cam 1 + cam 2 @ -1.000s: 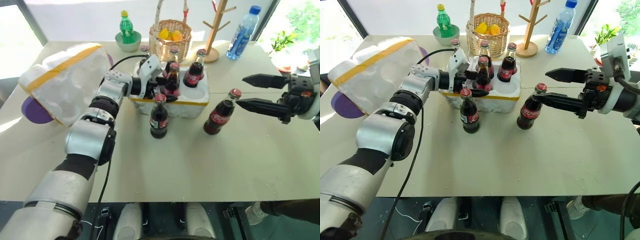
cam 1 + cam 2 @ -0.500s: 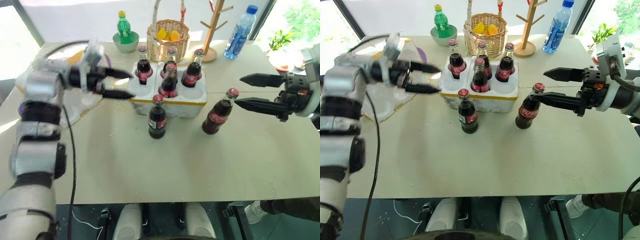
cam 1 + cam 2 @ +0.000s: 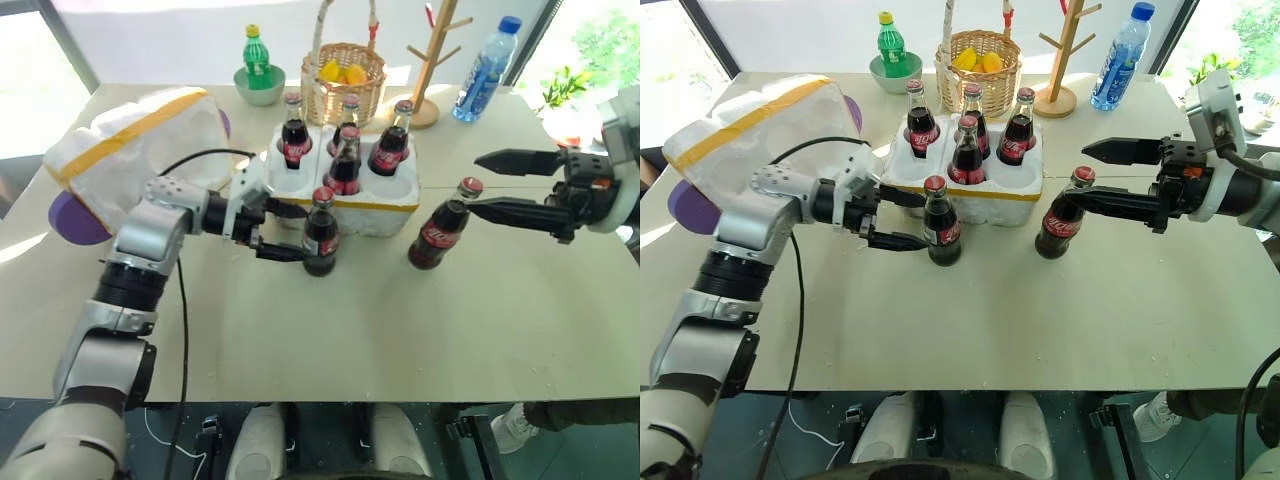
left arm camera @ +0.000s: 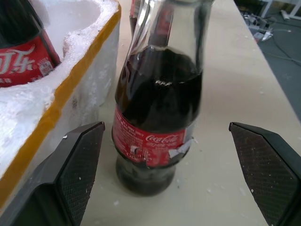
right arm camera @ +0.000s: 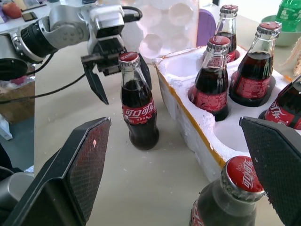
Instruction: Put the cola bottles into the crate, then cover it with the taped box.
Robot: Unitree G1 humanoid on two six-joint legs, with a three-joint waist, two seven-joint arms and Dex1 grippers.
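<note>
Cola bottles stood in two groups on the counter: four sat in the wells of the crate, and two stood loose in front of it. At the far left, the taped box lay tipped on its side, its yellow band running across the top, with a purple object partly showing beneath it. Just to the right of the box, the left gripper reached in level, its fingers spread wide and bracketing the first loose bottle without visibly touching the glass; one finger lay close to the crate's taped front wall. That bottle stood upright, just in front of the crate's front edge.

Behind it, the crate held one bottle at its back-left well, one at back centre, one in the front-centre well and one toward the back right; the front-left and front-right wells looked empty. Behind the crate stood a green soda bottle in a bowl, a wicker basket with yellow fruit, a wooden peg stand and a blue-capped water bottle.

The second loose bottle stood upright in front of the crate's right corner. The right gripper was raised at about the height of its cap, fingers fully apart, the lower one close to the bottle's cap, holding nothing.
</note>
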